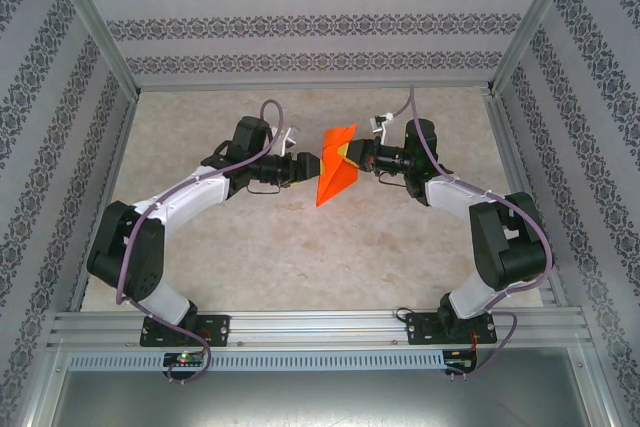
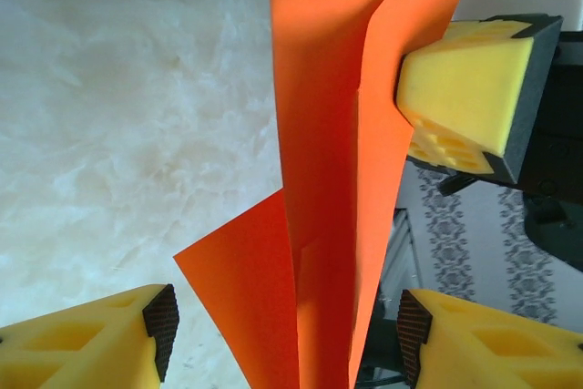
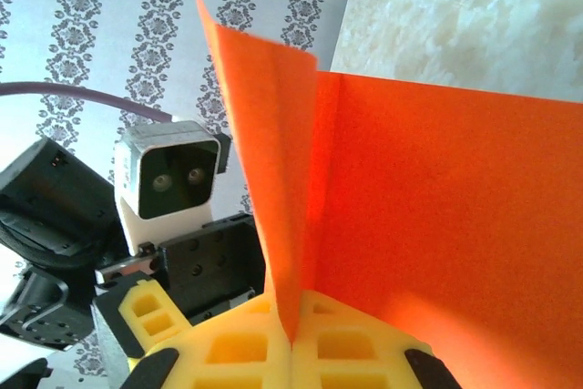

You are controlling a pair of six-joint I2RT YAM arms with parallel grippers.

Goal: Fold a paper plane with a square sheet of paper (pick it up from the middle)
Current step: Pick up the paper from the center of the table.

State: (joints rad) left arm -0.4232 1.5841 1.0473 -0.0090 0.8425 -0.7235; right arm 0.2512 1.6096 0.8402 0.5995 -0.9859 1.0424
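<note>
Two right jaws clamp the paper (image 3: 437, 225) — left jaws gape.

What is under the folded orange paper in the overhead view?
Marbled tabletop lies below the folded orange paper, which the right hand pinches in the air; the left hand is open around its edge. The patch directly beneath is covered.

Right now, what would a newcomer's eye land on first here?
The bright orange paper, partly folded, stands out between the two arms over the middle of the pale table. The right pincer is shut on it. The left pincer is open, with a yellow finger on each side of the sheet.
</note>
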